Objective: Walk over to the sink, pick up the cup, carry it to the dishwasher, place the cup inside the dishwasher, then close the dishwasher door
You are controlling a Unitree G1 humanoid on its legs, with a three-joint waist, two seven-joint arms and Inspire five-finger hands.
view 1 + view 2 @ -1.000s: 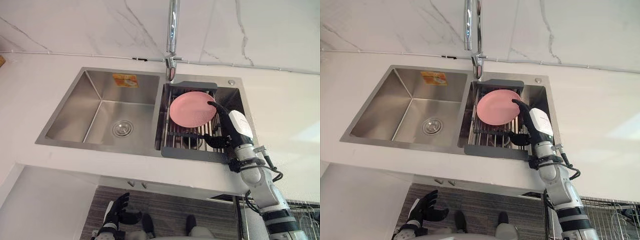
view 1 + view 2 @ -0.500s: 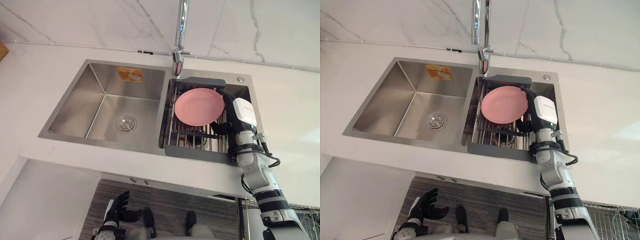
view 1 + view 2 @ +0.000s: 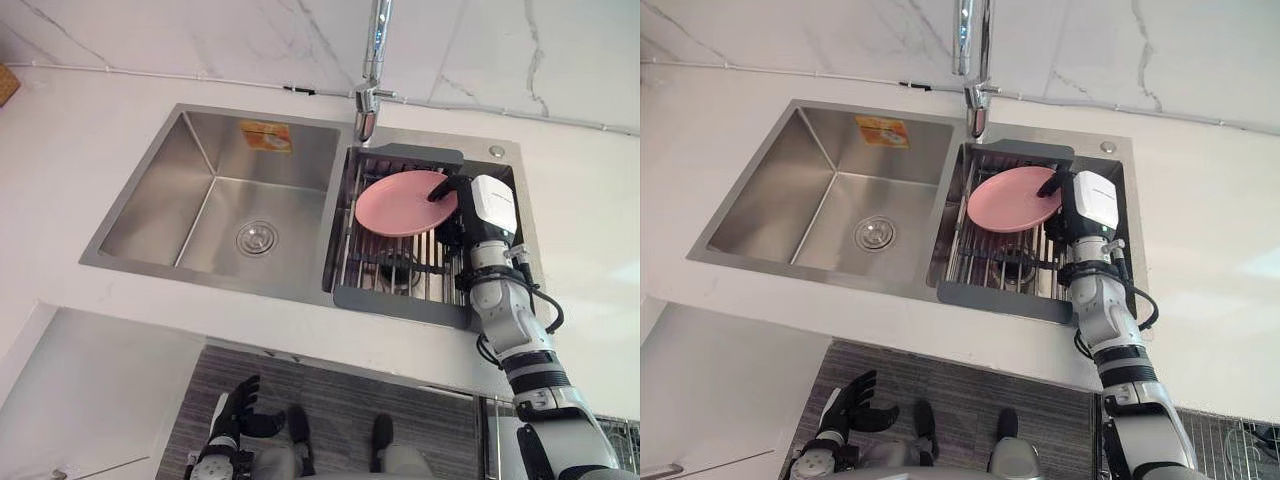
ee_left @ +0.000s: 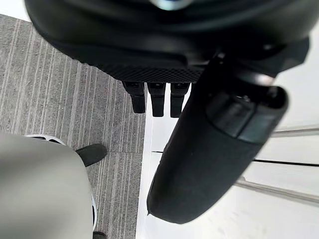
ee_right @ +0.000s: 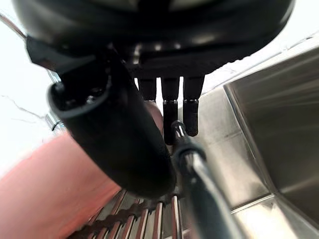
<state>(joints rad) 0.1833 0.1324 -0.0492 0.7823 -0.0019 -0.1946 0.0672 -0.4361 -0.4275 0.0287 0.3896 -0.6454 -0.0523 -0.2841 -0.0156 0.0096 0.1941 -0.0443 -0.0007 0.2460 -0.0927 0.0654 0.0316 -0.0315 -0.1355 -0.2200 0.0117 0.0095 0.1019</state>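
You have no cup in view. A pink plate (image 3: 400, 205) leans in the rack (image 3: 400, 300), centre-right of the frame. The right robot hand (image 3: 488, 210) is at its rim, fingers partly curled, thumb over the edge, not clamped. The plate is probably stiff and slick, so pinch the rim. The left robot hand (image 3: 235, 410) hangs open at bottom left.

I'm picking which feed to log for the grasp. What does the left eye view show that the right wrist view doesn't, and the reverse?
Left eye view: the whole sink, faucet, drain, and the left hand, open, low by the floor. Right wrist view: close up, the right hand with partly curled fingers and its thumb across the plate rim. Both: right hand, pink plate, rack.
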